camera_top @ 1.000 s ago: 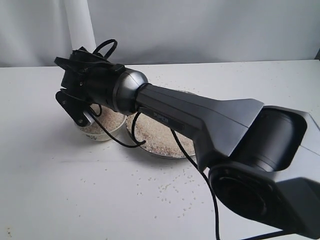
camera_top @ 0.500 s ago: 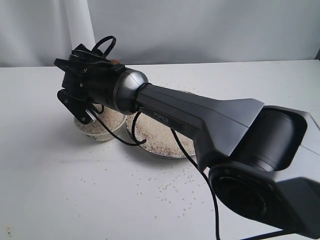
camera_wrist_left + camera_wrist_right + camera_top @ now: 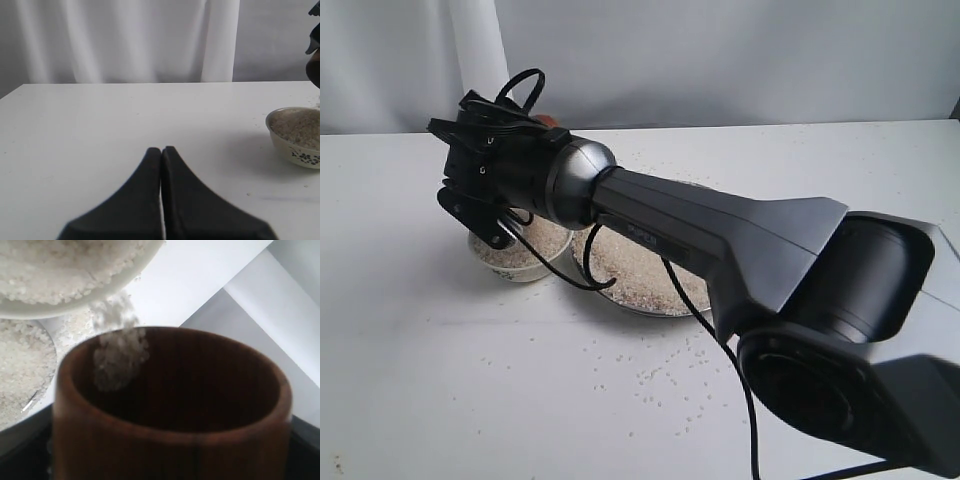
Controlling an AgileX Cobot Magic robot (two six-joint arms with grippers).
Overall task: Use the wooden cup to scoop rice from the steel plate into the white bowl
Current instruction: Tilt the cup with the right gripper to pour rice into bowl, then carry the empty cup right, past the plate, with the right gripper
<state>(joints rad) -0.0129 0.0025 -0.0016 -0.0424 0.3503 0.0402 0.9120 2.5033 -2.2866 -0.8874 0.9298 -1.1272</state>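
Observation:
My right gripper reaches across over the white bowl and is shut on the wooden cup. The cup lies tipped, and only a reddish sliver of it shows past the wrist in the exterior view. Rice streams off the cup's lip toward the bowl, which holds a heap of grains. The steel plate, also holding rice, sits right beside the bowl. My left gripper is shut and empty, low over the table, with the bowl off to one side.
Loose grains lie scattered on the white table in front of the plate. My right arm's large dark body covers much of the plate. A white curtain hangs behind the table.
The right wrist has rolled a little further over the bowl, and the reddish edge of the cup has come into sight at its top. Bowl and plate have not moved.

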